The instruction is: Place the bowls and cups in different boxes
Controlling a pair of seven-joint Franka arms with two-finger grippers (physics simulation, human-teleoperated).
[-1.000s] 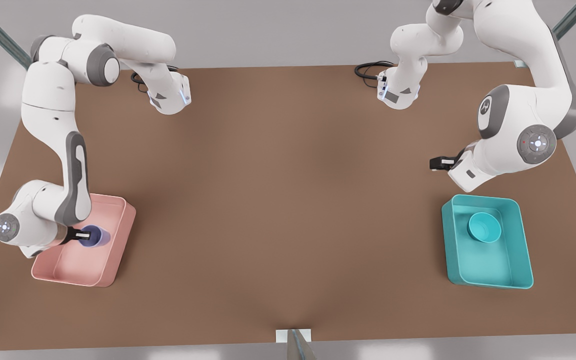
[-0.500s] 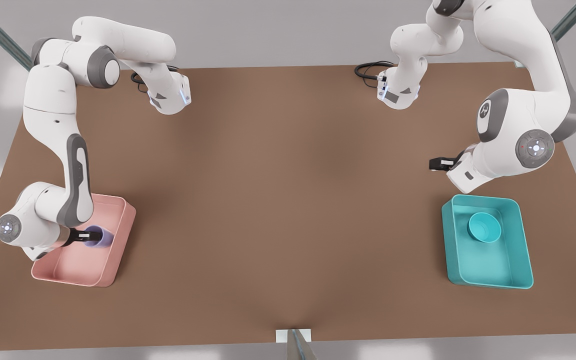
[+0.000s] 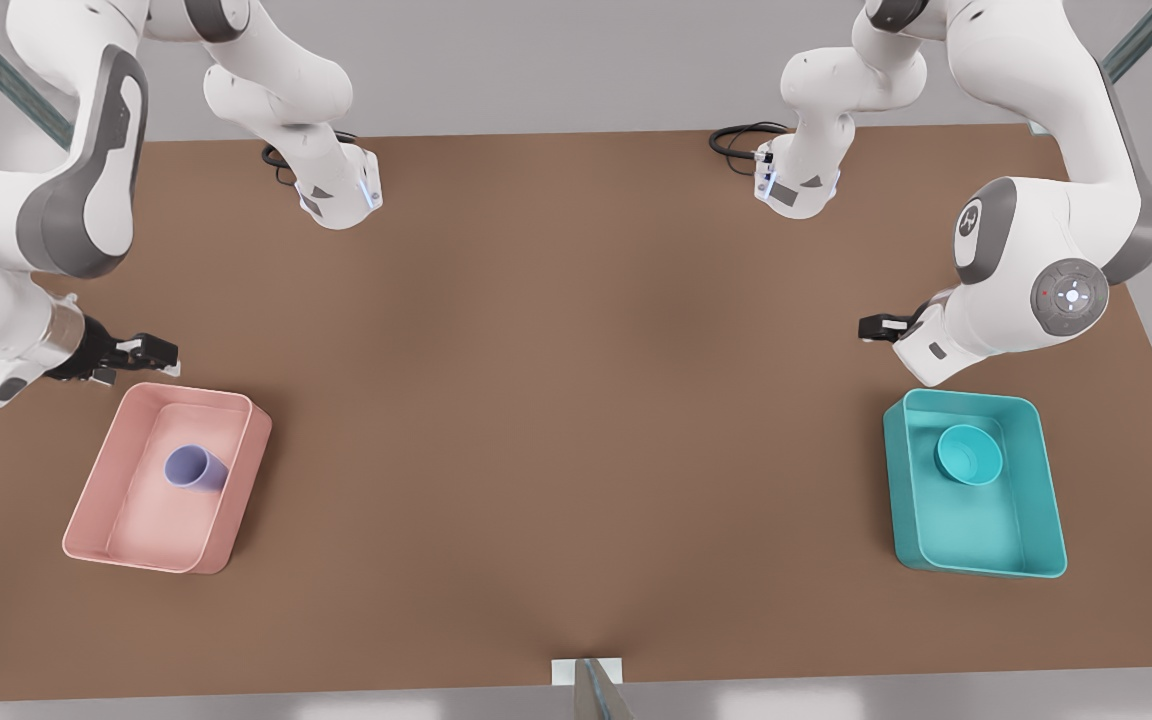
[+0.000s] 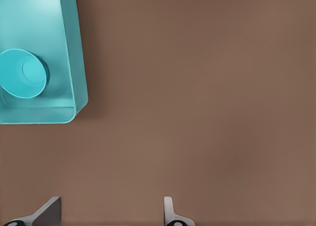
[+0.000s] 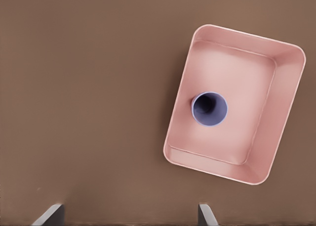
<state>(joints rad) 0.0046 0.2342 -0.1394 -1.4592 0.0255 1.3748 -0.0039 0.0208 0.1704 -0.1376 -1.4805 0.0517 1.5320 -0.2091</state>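
Front view: I see the lavender cup [image 3: 190,467] standing upright inside the pink box [image 3: 168,478] at the front view's left, and the teal bowl [image 3: 969,454] resting in the teal box [image 3: 976,484] at the right, both boxes on the brown desk [image 3: 576,400]. My right tool [image 3: 151,352] hangs above the desk just beyond the pink box, fingers spread wide, gripping nothing. My left tool [image 3: 876,328] hovers near the teal box's far end, its fingers [image 4: 169,210] likewise parted and empty.
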